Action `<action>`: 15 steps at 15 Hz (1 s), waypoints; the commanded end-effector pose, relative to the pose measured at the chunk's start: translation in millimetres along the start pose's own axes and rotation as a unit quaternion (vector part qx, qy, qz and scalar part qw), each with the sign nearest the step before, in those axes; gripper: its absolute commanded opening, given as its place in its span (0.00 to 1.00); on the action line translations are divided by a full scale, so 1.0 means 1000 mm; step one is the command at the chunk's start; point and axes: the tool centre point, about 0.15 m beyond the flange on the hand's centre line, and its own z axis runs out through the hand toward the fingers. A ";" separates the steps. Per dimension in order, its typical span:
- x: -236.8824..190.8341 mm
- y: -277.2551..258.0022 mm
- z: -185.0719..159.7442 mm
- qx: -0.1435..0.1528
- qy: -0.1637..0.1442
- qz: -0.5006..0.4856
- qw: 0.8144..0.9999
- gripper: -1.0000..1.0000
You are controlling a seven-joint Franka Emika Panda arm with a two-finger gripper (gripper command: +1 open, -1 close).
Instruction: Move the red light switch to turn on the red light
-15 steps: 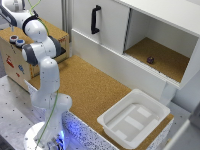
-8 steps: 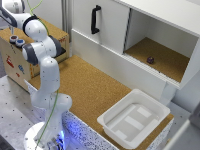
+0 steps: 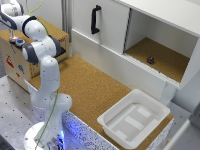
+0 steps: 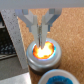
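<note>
In the wrist view the red light switch (image 4: 44, 53) is a round button with a pale grey rim, and its top glows bright orange-red. My gripper (image 4: 40, 43) is shut, with its fingertips pressed together and touching the top of the switch. In the exterior view the gripper (image 3: 12, 36) is down on the top of a wooden box (image 3: 15, 62) at the exterior view's left. The switch itself is small but can be made out there.
A blue round button (image 4: 60, 78) sits right beside the red switch on the box top. A white cabinet with a black handle (image 3: 95, 19) and an open compartment (image 3: 160, 57) stands at the back. A white tray (image 3: 132, 119) lies on the cork table at the exterior view's right.
</note>
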 end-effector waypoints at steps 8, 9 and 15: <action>-0.105 0.077 -0.068 -0.030 0.022 0.201 0.979 1.00; -0.122 0.087 -0.066 -0.031 0.019 0.222 0.974 1.00; -0.222 0.144 -0.071 -0.066 0.024 0.348 0.935 1.00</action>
